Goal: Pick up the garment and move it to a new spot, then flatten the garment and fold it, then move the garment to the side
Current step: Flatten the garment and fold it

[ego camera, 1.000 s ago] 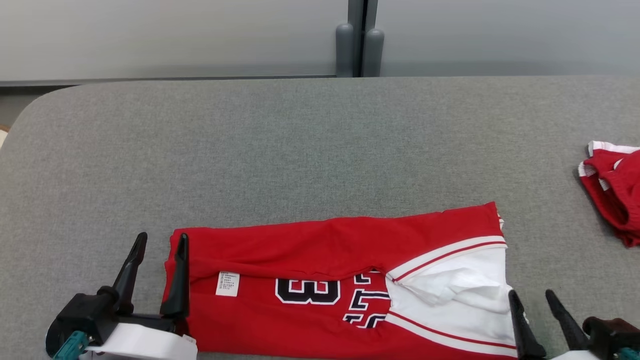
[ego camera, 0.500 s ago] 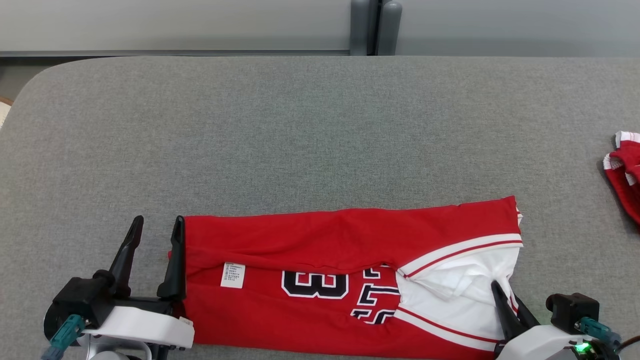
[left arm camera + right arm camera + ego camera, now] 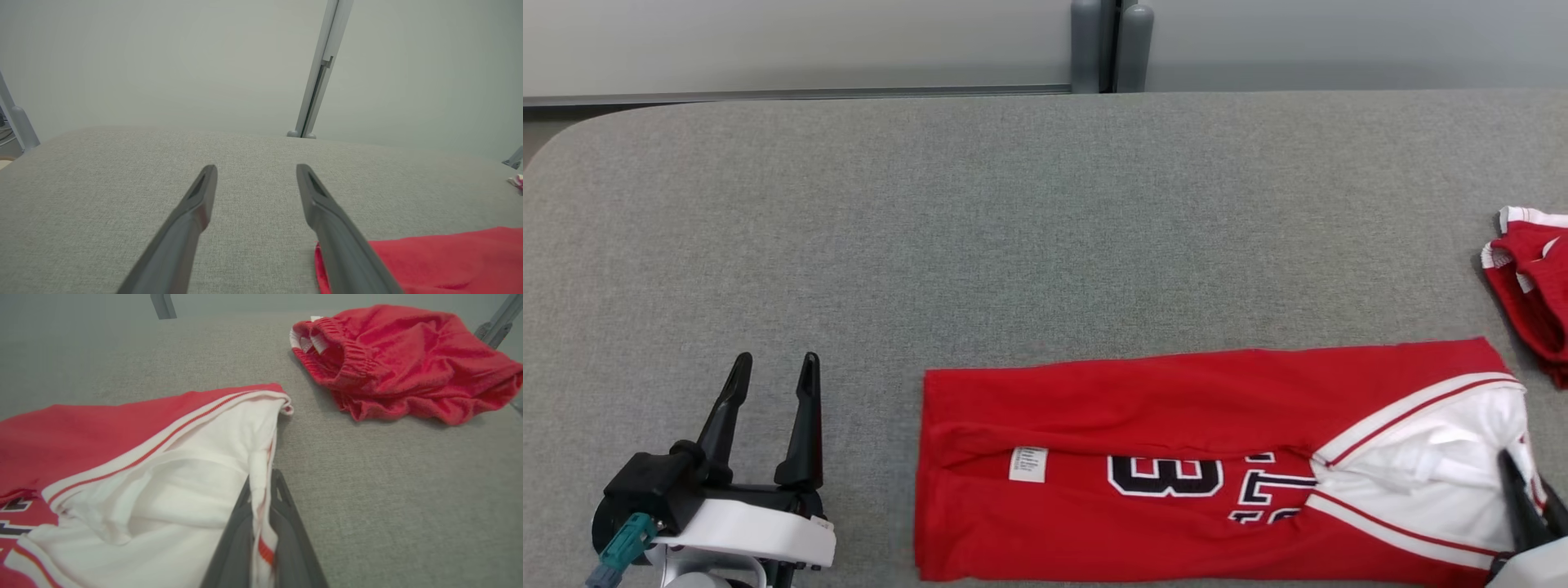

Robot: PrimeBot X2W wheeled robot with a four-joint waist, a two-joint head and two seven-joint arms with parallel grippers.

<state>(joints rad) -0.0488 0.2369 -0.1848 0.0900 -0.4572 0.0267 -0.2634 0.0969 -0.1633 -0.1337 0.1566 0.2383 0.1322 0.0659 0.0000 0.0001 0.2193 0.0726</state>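
**Position of garment [image 3: 1176,457].** Laid flat on grey padded table [image 3: 1045,245], along the near edge, right of centre in the head view. Right end near a second red heap [image 3: 1531,286] with white ribbed trim, but apart from it, with bare table between the two in the right wrist view [image 3: 400,355].

**Appearance of garment.** Red jersey cloth, folded into a long band running left to right. Upper fold laid over the lower half, partly covering black numerals outlined in white [image 3: 1164,476]; a "3" legible, the characters beside it cut off by the fold. Small white care label [image 3: 1029,463] just below the fold line, toward the left end. Right end made up of a white panel [image 3: 1421,482] bordered by white bands with thin red stripes, loosely rumpled and slightly raised. Left end squared off, edges roughly aligned. Seen in the left wrist view as a red corner [image 3: 429,261] at lower right.

**Right gripper [image 3: 1523,474].** Closed tight on the white edge at the garment's right end. In the right wrist view [image 3: 263,477], a strip of white hem with a red stripe pinched between the two dark fingers [image 3: 241,539], the rest of the cloth resting on the table.

**Left gripper [image 3: 776,359].** Spread fully apart, holding nothing. Positioned left of the garment's left end, clear of the cloth, with bare table visible between the fingers [image 3: 188,220] in the left wrist view [image 3: 256,167].
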